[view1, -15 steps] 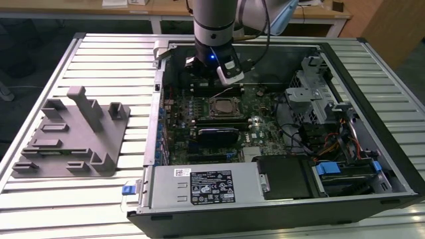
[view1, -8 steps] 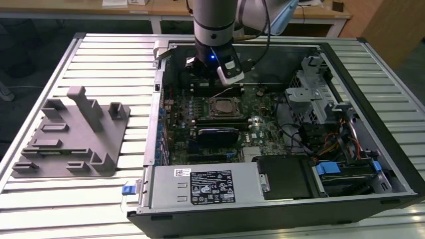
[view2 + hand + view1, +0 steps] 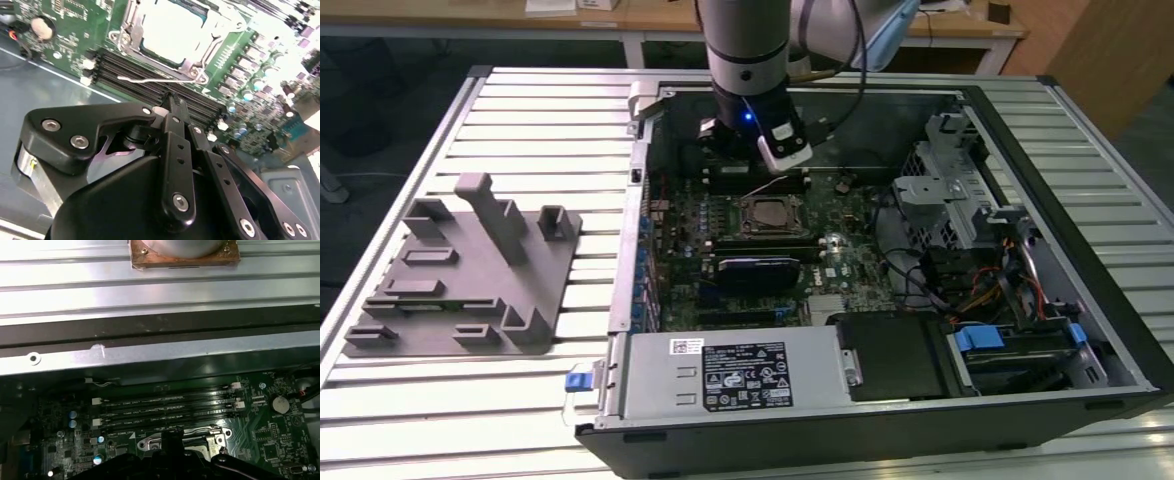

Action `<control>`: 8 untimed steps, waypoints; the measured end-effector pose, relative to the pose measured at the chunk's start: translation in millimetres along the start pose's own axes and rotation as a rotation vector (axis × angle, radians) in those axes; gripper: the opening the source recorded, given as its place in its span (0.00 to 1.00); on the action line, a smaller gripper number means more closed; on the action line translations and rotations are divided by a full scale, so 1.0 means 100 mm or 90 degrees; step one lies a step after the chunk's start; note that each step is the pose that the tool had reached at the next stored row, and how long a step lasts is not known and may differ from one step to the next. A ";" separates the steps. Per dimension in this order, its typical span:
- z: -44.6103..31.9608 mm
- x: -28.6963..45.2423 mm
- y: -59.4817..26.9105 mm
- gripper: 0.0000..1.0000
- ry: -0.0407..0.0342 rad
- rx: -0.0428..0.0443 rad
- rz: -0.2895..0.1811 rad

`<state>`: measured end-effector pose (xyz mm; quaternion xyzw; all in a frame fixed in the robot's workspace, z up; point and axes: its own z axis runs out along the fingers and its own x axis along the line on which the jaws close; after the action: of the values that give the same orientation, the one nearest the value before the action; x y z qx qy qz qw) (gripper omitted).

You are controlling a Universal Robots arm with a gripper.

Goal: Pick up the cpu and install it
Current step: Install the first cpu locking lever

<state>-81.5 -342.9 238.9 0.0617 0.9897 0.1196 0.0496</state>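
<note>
In the exterior view my gripper [image 3: 757, 182] hangs low inside the open computer case [image 3: 1121, 330], just behind the black metal-framed socket [image 3: 765, 215] on the green motherboard [image 3: 847, 262]. The cpu [image 3: 172, 31], a pale square chip, lies flat inside that socket frame [image 3: 197, 62]; the exterior view shows it as a silvery square [image 3: 765, 214]. My gripper [image 3: 173, 102] is shut with nothing between its black fingers [image 3: 176, 145], and its tip is over the memory slots [image 3: 130, 67] beside the socket. A thin wire lever [image 3: 160, 78] sticks out from the socket's corner over the memory slots. The first wrist view has the gripper [image 3: 172, 432] at the socket [image 3: 212, 439].
A grey plastic block with upright posts [image 3: 467, 270] sits on the slatted table [image 3: 520, 110] at the exterior view's left. Inside the case are a power supply [image 3: 727, 372], a drive cage [image 3: 947, 190], cable bundles [image 3: 961, 275] and a coin battery [image 3: 279, 403].
</note>
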 end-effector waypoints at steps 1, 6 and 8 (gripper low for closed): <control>0.006 0.001 -0.001 0.11 -0.0044 0.0001 0.002; 0.047 0.003 -0.012 0.11 -0.0188 -0.0006 0.005; 0.069 0.004 -0.017 0.11 -0.0216 -0.0010 0.004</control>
<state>-81.3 -342.9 231.8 0.0667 0.9884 0.1195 0.0660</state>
